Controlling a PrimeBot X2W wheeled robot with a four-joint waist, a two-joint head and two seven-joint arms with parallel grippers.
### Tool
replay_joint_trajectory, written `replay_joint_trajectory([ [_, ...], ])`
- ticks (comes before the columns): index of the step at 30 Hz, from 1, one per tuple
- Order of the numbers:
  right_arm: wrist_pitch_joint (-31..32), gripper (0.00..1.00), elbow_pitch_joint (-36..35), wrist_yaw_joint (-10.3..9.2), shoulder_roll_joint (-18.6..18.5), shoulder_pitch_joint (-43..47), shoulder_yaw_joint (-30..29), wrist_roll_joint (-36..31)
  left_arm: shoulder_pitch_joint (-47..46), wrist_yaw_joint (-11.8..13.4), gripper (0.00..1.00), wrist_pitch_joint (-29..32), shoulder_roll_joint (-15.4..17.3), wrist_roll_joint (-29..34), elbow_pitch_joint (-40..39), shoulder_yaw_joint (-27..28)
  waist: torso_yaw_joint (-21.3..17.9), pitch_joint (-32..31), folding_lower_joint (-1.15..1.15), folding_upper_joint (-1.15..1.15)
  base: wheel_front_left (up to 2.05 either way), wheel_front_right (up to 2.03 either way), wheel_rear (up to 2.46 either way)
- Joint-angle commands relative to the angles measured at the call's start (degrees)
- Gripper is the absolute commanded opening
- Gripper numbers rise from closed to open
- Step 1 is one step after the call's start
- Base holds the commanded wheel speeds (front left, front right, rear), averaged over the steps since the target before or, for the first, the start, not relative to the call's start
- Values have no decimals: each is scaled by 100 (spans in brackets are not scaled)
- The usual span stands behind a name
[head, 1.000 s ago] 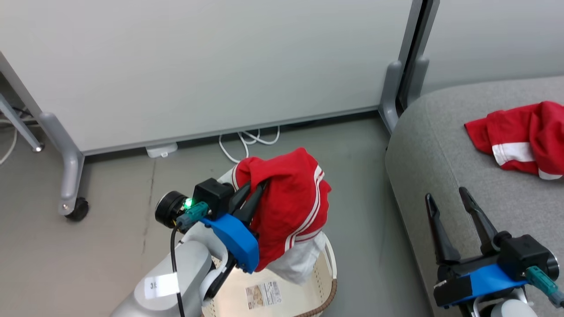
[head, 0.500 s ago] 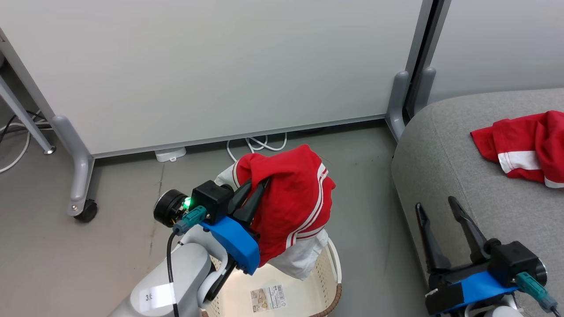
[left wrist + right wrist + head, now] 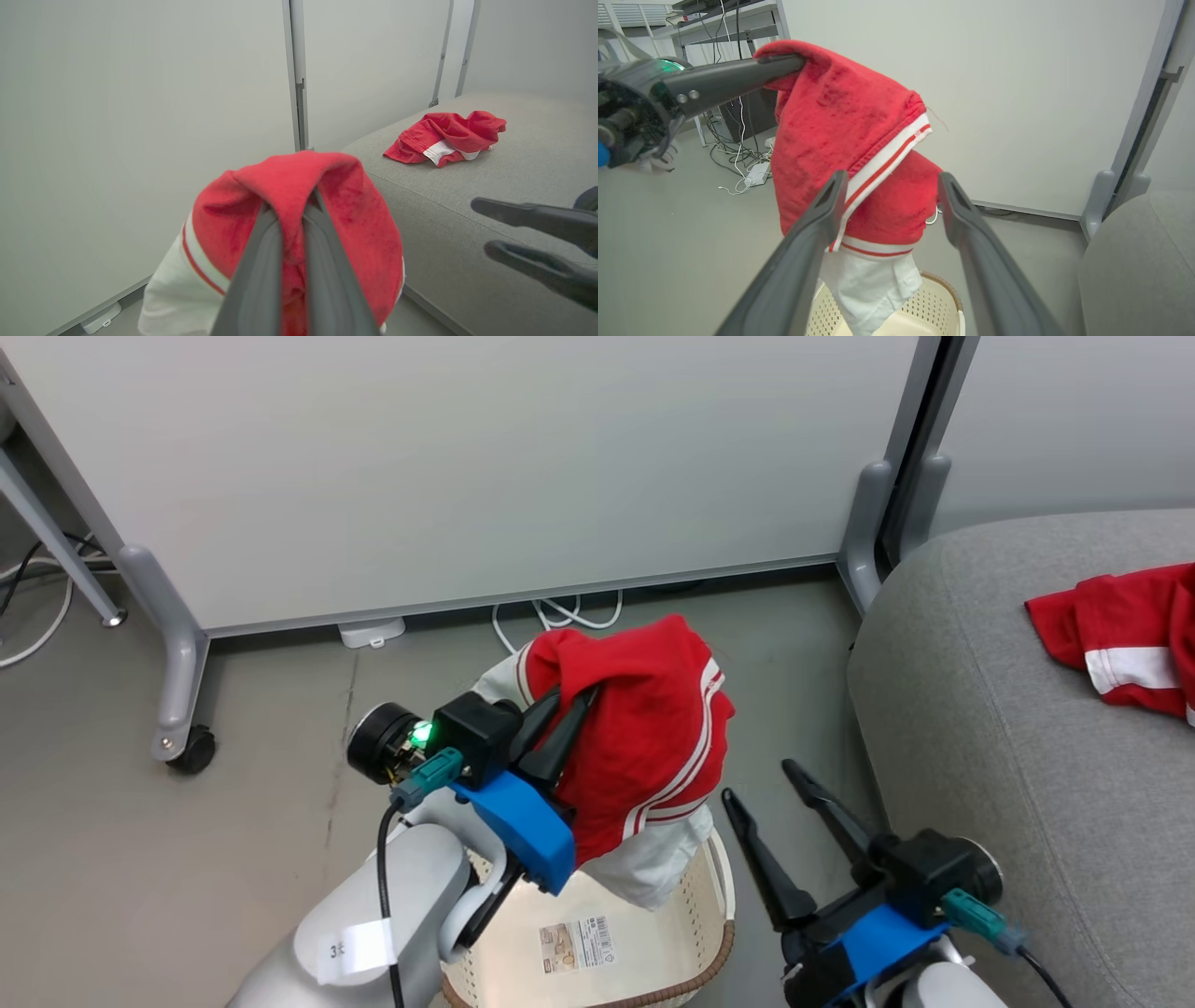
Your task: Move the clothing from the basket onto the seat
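- While the left tool (image 3: 571,702) keeps its narrow pinch on a fold of the red sports garment (image 3: 644,737), the cloth hangs lifted over the laundry basket (image 3: 717,943), white end lowest.
- The right tool (image 3: 758,780), fingers wide and empty, has swung from over the sofa cushion (image 3: 1008,728) to just beside the hanging cloth (the head camera has shifted too).
- That suggests a second hold or a support before the carry across.
- The basket's visible floor shows nothing but its label sticker (image 3: 577,943); arm and cloth hide the rest.
- The cushion, at the robot's right, already carries another red-and-white garment (image 3: 1120,635), well apart from the held one.
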Motion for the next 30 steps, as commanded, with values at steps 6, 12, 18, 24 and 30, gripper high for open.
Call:
replay_joint_trajectory([
  [6, -3, 100, 467, 1, -5, -446, 428, 158, -275, -27, 0, -15, -112, 72, -24, -42, 124, 191, 0, 0, 0, 0, 0],
  [12, -3, 100, 953, 1, -7, -904, 693, 252, -463, -36, 0, -35, -219, 144, -48, -91, 244, 400, 0, 0, 0, 0, 0],
  [18, -4, 100, 1100, 1, 83, -1319, 843, 415, -576, -52, 0, -47, -301, 192, -50, -124, 319, 551, 0, 0, 0, 0, 0],
  [24, -4, 100, 1046, 1, 196, -1525, 807, 583, -610, -77, 0, -59, -322, 197, -7, -102, 321, 618, 0, 0, 0, 0, 0],
  [30, -3, 0, 1102, 1, 307, -1647, 800, 503, -642, -90, 0, -72, -338, 224, 12, -83, 306, 661, 0, 0, 0, 0, 0],
])
